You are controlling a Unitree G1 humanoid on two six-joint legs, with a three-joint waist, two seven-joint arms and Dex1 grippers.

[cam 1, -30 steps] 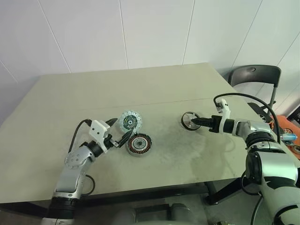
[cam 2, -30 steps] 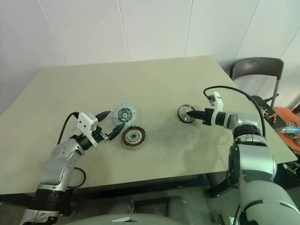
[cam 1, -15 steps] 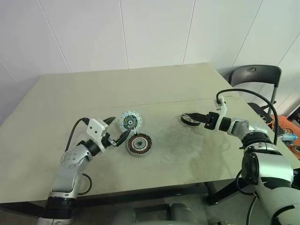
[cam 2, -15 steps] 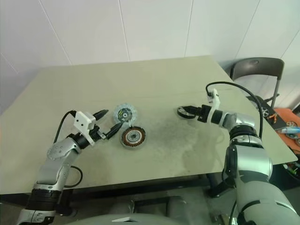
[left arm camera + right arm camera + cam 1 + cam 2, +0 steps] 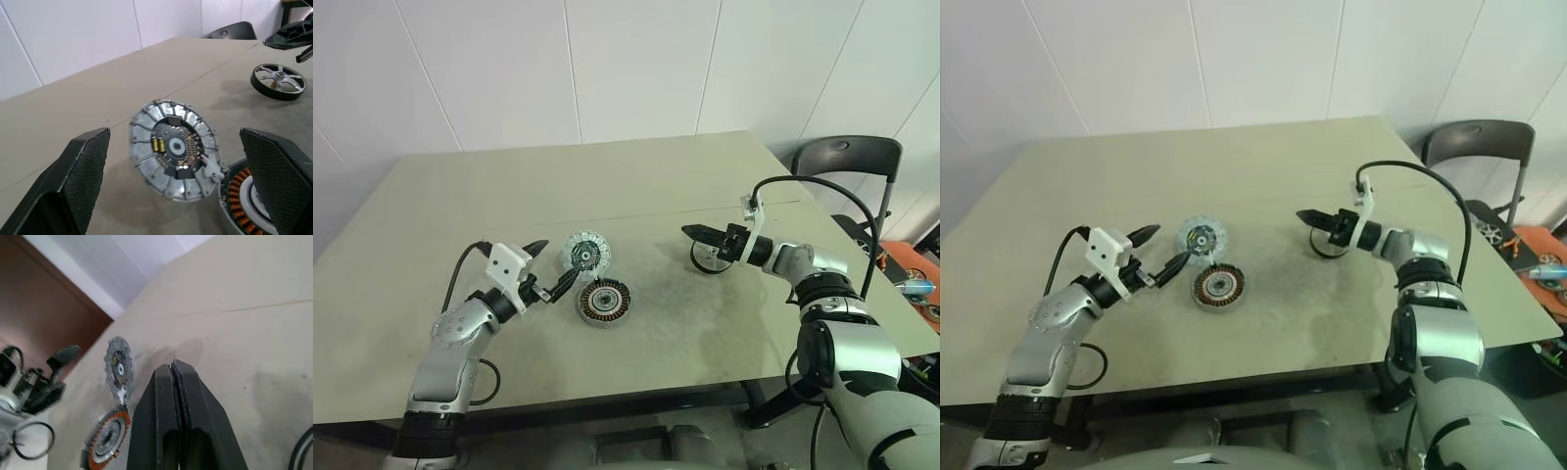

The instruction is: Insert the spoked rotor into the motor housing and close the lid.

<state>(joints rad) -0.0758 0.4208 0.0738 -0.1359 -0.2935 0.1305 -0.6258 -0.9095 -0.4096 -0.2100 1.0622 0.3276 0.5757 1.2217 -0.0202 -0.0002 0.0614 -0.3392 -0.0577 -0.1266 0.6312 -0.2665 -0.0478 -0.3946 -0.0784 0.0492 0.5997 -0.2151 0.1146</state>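
Observation:
The spoked rotor (image 5: 710, 258) lies flat on the table right of centre. My right gripper (image 5: 688, 231) hovers just over it, shut with nothing between its fingers (image 5: 173, 382), tips pointing left past the rotor's edge. The motor housing (image 5: 604, 301), with copper windings, sits left of centre. The lid (image 5: 584, 252) leans tilted at the housing's far rim, its circuit face towards my left gripper (image 5: 556, 262). That gripper is open wide just left of both parts, and its fingers (image 5: 83, 161) frame the lid (image 5: 173, 149) without touching it.
The beige table (image 5: 656, 186) has bare room between the housing and the rotor. A black chair (image 5: 847, 157) stands beyond the table's right corner. Black cables loop from both wrists.
My right gripper has shut and swung left and slightly up, so its tips now reach past the rotor, which stays on the table. The left arm has barely moved.

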